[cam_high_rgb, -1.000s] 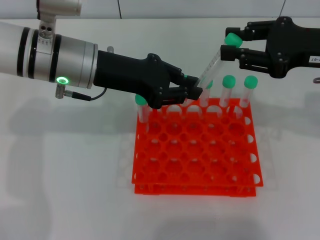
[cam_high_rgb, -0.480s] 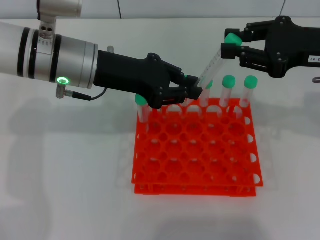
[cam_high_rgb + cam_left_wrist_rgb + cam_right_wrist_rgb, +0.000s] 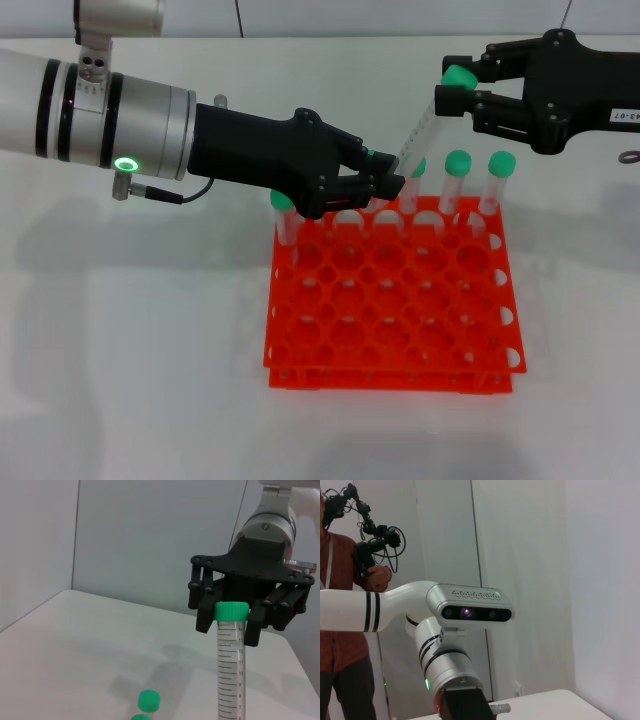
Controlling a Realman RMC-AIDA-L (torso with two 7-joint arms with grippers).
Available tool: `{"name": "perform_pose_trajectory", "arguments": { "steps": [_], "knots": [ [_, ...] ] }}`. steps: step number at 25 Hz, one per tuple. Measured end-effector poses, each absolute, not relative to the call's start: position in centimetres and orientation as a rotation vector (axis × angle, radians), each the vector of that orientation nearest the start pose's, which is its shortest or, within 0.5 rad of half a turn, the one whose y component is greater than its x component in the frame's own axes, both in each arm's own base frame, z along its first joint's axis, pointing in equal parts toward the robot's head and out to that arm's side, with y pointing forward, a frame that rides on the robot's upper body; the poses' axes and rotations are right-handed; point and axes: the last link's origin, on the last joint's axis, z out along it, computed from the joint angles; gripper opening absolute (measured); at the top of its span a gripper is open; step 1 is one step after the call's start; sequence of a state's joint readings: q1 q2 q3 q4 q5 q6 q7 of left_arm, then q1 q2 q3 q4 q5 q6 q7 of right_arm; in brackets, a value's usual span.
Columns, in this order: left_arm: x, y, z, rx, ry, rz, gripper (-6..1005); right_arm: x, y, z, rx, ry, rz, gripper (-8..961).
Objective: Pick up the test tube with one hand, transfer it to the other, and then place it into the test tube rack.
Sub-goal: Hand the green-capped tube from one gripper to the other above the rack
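Your left gripper [image 3: 385, 180] had its jaws closed on the lower end of the test tube [image 3: 418, 128], holding it above the far edge of the test tube rack [image 3: 390, 300]. The tube leaned up toward one o'clock in the head view, its green cap gripped between the closed jaws of your right gripper [image 3: 458, 92]. One jaw stood on each side of the cap, pressing on it. In the left wrist view the cap [image 3: 231, 611] sat level with the jaw tips of that same right gripper [image 3: 230, 630], and the tube's printed scale read 14, 13, 12, 11, 10, 9, 8, 7 going down.

The right gripper carried a small white label [image 3: 625, 117]; only characters like "-07" could be read. Other green-capped tubes [image 3: 456, 180] stood in the rack's far row, at about twelve o'clock on the rack. The rack sat on the white surface [image 3: 130, 350].
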State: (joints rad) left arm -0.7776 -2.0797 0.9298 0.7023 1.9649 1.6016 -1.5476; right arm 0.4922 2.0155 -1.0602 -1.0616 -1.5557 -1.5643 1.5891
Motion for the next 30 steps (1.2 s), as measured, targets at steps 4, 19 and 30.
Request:
{"name": "perform_pose_trajectory", "arguments": {
  "steps": [4,19,30],
  "knots": [
    [-15.42,36.54,-2.36,-3.063,-0.349,-0.641,205,16.05,34.96,5.5,-2.757,0.211,0.92,277],
    [-15.33,36.28,-2.76,-3.089,-0.328,-0.617,280,15.99,34.94,5.53,-2.758,0.205,0.918,276],
    [-15.14,36.37,-2.58,-3.077,-0.371,-0.651,551,15.97,34.92,5.56,-2.757,0.202,0.916,274]
  ]
}}
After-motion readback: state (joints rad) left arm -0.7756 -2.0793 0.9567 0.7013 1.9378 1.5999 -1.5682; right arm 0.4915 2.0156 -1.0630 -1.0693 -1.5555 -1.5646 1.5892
